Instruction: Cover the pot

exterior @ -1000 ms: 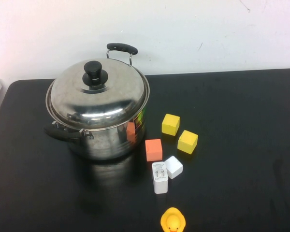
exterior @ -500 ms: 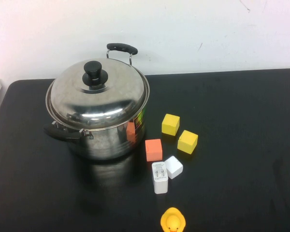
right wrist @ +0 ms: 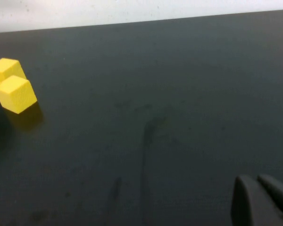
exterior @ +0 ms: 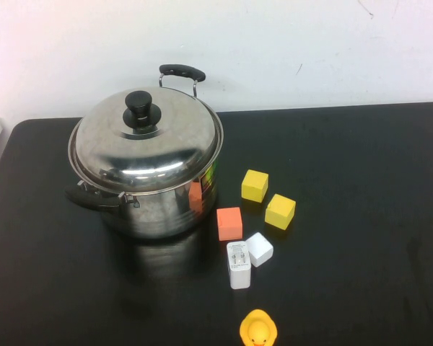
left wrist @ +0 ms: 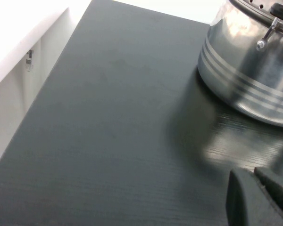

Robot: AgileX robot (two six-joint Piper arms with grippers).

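The large steel pot [exterior: 162,209] stands at the table's back left with two black side handles. The domed steel lid [exterior: 146,140] with a black knob [exterior: 139,108] sits on the pot. The pot's side also shows in the left wrist view [left wrist: 247,70]. Neither arm shows in the high view. My left gripper [left wrist: 254,175] is shut and empty, low over the table, apart from the pot. My right gripper [right wrist: 257,181] is shut and empty over bare table on the right side.
Two yellow blocks [exterior: 255,185] [exterior: 280,211], an orange block [exterior: 229,223], a white block [exterior: 259,249], a white charger [exterior: 238,264] and a yellow duck [exterior: 258,330] lie right of the pot. The yellow blocks show in the right wrist view [right wrist: 15,94].
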